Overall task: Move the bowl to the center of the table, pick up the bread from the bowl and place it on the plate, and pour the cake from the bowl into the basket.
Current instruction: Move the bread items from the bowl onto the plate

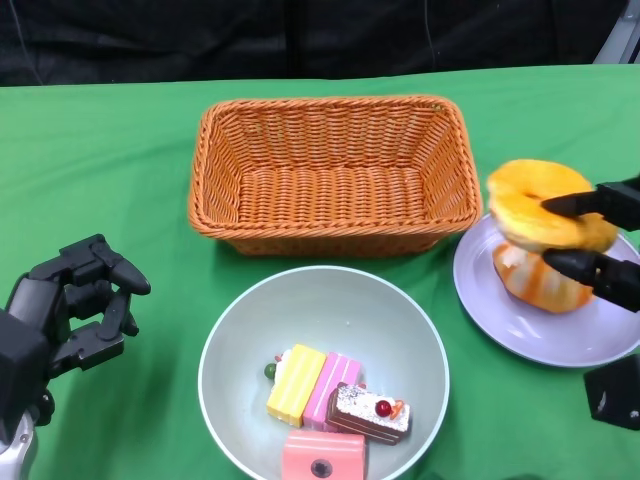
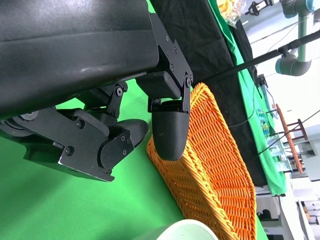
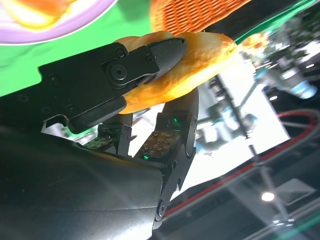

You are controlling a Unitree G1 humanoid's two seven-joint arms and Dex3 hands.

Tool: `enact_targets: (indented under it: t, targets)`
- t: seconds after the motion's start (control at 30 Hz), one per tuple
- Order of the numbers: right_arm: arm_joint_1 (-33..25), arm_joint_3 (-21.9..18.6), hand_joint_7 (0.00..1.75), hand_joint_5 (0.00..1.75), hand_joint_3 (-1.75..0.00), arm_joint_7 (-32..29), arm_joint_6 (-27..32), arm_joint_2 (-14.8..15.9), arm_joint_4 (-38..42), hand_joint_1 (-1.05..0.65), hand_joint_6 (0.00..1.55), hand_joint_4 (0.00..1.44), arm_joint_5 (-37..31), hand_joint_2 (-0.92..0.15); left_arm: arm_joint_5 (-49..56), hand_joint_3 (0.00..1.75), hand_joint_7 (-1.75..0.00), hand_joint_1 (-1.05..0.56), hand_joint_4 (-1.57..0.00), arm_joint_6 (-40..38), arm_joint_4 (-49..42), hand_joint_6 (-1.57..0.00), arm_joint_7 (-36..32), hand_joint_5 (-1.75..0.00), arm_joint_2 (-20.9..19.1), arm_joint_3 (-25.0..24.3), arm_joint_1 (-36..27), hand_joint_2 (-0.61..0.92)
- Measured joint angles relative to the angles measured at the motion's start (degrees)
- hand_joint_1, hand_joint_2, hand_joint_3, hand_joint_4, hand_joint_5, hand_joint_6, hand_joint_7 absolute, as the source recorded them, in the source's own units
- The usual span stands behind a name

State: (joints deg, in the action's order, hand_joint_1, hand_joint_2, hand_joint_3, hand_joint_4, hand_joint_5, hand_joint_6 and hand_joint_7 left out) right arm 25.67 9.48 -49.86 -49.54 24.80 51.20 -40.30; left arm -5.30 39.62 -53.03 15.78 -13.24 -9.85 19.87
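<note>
A green table [image 1: 110, 180] fills the head view, with black cloth along the top edge. At upper centre sits a large orange wicker basket [image 1: 333, 175], rectangular and holding nothing. Just below it, at lower centre of the frame, stands a pale grey-green bowl [image 1: 245, 340]; its far rim lies close to the basket's near wall. Inside the bowl rest four pieces of cake [image 1: 335, 412]: a yellow slice, a pink slice beside it, a white-topped chocolate slice with a red cherry, and a pink block nearest the bottom edge.

At the right side of the frame lies a lilac plate [image 1: 590, 340], just beside the basket's right corner. On it sits an orange-and-white bun [image 1: 535, 285]. Directly above that bun, the right hand [image 1: 600, 240], entering from the right edge, pinches a golden ring-shaped bread [image 1: 530, 205] between its black fingers [image 1: 580, 204]; whether the bread touches the bun below cannot be told. The right wrist view confirms the grip, with one fingertip pressed on the bread's crust and another beneath it.

At lower left, the left hand [image 1: 85, 300] hovers over bare green cloth, well apart from the bowl, its fingers curled and holding nothing. The left wrist view shows those fingers near the basket's corner.
</note>
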Motion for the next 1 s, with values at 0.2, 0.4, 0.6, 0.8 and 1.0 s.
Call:
enact_targets:
  t: [0.2,0.4,0.6,0.8,1.0]
  targets:
    - [-0.33,-0.52,0.66,1.26,0.0,-0.03,1.57,0.19,3.13,-0.08,0.97,0.81,2.17,-0.88,0.0,0.99,-1.45,0.01,-0.7,-0.03,-0.13,-0.7,0.0,-1.75,-0.17,-0.06,0.03,0.65]
    - [-0.12,-0.7,0.63,1.29,0.0,1.34,2.83,-0.21,4.83,-0.08,0.98,0.81,5.02,-0.87,0.17,1.0,-1.45,0.0,-0.69,-0.05,-0.11,-0.7,-0.02,-1.75,-0.55,-0.05,0.02,0.65]
    - [-0.11,-1.61,0.6,1.27,0.0,4.74,3.28,-1.56,5.82,-0.06,0.98,0.8,8.83,-0.87,0.42,0.99,-1.45,0.01,-0.68,-0.13,0.0,-0.69,-0.04,-1.74,-0.99,-0.04,0.01,0.66]
    - [-0.13,-2.8,0.56,1.36,0.0,9.64,3.65,-2.24,7.24,-0.09,0.98,0.77,12.76,-0.88,0.38,0.99,-1.44,0.01,-0.68,-0.18,-0.01,-0.69,-0.03,-1.73,-1.03,-0.05,0.01,0.66]
    - [-0.21,-4.42,0.53,1.41,-0.01,15.28,5.55,-3.74,7.59,-0.1,0.98,0.75,17.07,-0.91,0.1,0.99,-1.43,0.01,-0.68,-0.54,-0.01,-0.7,-0.01,-1.73,-1.03,-0.06,0.02,0.66]
